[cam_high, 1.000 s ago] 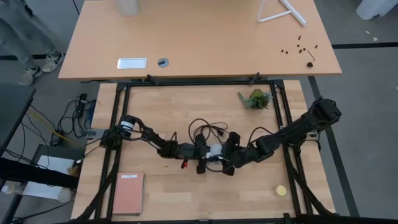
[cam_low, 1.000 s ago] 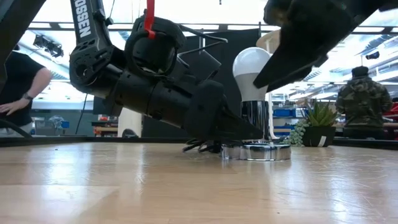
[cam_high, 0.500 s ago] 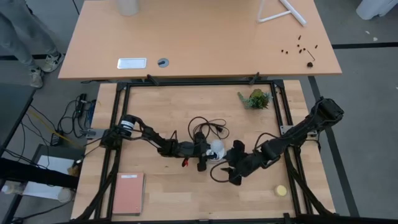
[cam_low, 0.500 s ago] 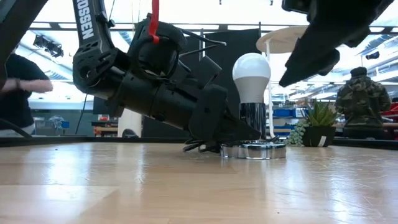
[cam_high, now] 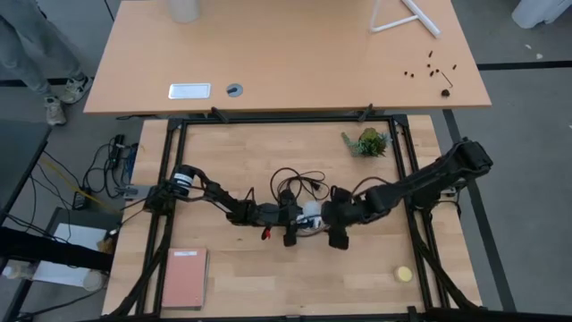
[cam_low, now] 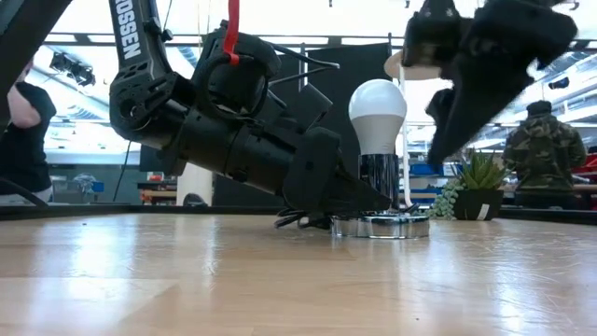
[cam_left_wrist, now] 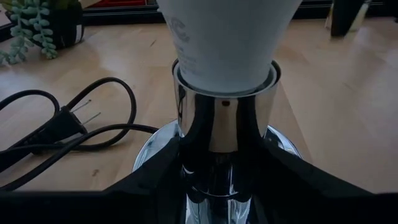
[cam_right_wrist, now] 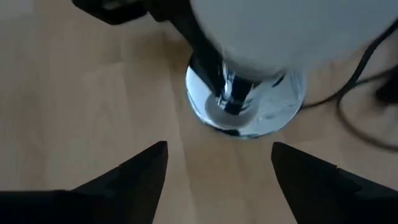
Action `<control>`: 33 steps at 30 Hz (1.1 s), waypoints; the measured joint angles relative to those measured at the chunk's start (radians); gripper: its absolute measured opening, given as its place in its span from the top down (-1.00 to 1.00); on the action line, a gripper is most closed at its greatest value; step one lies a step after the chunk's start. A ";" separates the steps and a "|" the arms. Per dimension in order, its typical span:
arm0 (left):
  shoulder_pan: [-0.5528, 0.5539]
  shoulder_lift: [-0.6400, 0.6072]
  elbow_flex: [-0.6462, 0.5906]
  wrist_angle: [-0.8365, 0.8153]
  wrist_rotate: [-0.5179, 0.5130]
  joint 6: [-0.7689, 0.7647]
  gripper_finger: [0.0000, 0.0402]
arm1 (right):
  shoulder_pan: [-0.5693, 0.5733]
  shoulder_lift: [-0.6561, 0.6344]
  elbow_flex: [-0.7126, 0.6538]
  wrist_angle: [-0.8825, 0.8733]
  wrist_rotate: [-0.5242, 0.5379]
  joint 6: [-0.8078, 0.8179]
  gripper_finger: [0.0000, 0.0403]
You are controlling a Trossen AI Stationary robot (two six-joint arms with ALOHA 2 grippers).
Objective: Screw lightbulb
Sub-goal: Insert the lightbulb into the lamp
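Note:
The white lightbulb point(cam_low: 377, 103) stands upright with its screw end in the chrome socket point(cam_low: 380, 182). The socket rises from a round silver base point(cam_low: 382, 226) that lies flat on the table's middle. My left gripper point(cam_high: 293, 220) reaches in low from the table's left and is shut on the socket's stem. My right gripper point(cam_high: 326, 216) hangs just to the right of the bulb, slanting down. It is open, and its fingers point(cam_right_wrist: 146, 168) stand wide with the bulb point(cam_right_wrist: 292, 31) and base point(cam_right_wrist: 249, 109) ahead of them, touching nothing. My left gripper pinches the socket's chrome stem point(cam_left_wrist: 224, 143) between its two fingers, just under the bulb's neck. The fingers come nearly level from the table's left, one on each side of the stem. The socket stands upright with its base on the table.
The socket's black cord and plug point(cam_high: 299, 183) lie coiled just behind it. A small potted plant point(cam_high: 366, 141) stands at the far right, a yellow ball point(cam_high: 404, 274) at the near right, a reddish notebook point(cam_high: 183, 277) at the near left. People show beyond the table.
My right gripper drew away from the bulb toward the table's near right, then swung back up beside it, tipping steeper downward. The bulb, the socket and my left gripper have stayed where they were.

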 joint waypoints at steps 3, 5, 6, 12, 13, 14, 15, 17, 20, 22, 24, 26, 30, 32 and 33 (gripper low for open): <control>0.000 0.000 0.000 0.000 0.001 0.001 0.03 | -0.017 0.000 0.094 -0.114 0.025 -0.137 -0.52; 0.000 0.000 0.000 0.000 0.004 0.001 0.03 | -0.018 0.000 0.163 -0.184 0.057 -0.225 -0.53; 0.000 0.000 0.000 0.000 0.004 0.001 0.03 | -0.018 0.000 0.193 -0.211 0.072 -0.262 -0.53; 0.002 0.000 -0.001 0.012 0.010 0.002 0.03 | -0.051 0.003 0.283 -0.344 0.091 -0.401 -0.59; 0.002 0.000 -0.001 0.015 0.011 0.002 0.03 | -0.061 0.010 0.288 -0.357 0.070 -0.416 -0.61; 0.002 0.000 -0.001 0.018 0.012 0.002 0.03 | -0.072 0.021 0.295 -0.369 0.047 -0.436 -0.65; 0.002 0.000 -0.001 0.019 0.012 0.002 0.03 | -0.082 0.037 0.310 -0.388 0.020 -0.457 -0.68; 0.002 0.000 -0.001 0.020 0.013 0.002 0.03 | -0.099 0.074 0.356 -0.441 -0.019 -0.493 -0.76; 0.002 0.000 -0.001 0.022 0.014 0.002 0.03 | -0.119 0.147 0.446 -0.543 -0.030 -0.558 -0.88; 0.002 0.000 -0.001 0.023 0.014 0.002 0.03 | -0.127 0.192 0.507 -0.568 -0.030 -0.608 -0.95; 0.002 0.000 -0.001 0.023 0.014 0.002 0.03 | -0.130 0.230 0.562 -0.594 -0.030 -0.667 -0.97; 0.002 0.000 -0.001 0.023 0.014 0.002 0.03 | -0.133 0.267 0.609 -0.620 -0.030 -0.725 -0.95; 0.002 0.000 -0.001 0.020 0.014 0.002 0.03 | -0.133 0.323 0.685 -0.642 -0.035 -0.803 -0.94; 0.002 0.000 -0.001 0.020 0.013 0.001 0.03 | -0.134 0.351 0.710 -0.652 -0.038 -0.813 -0.96; 0.002 0.000 -0.001 0.020 0.013 0.001 0.03 | -0.134 0.367 0.721 -0.663 -0.039 -0.814 -0.97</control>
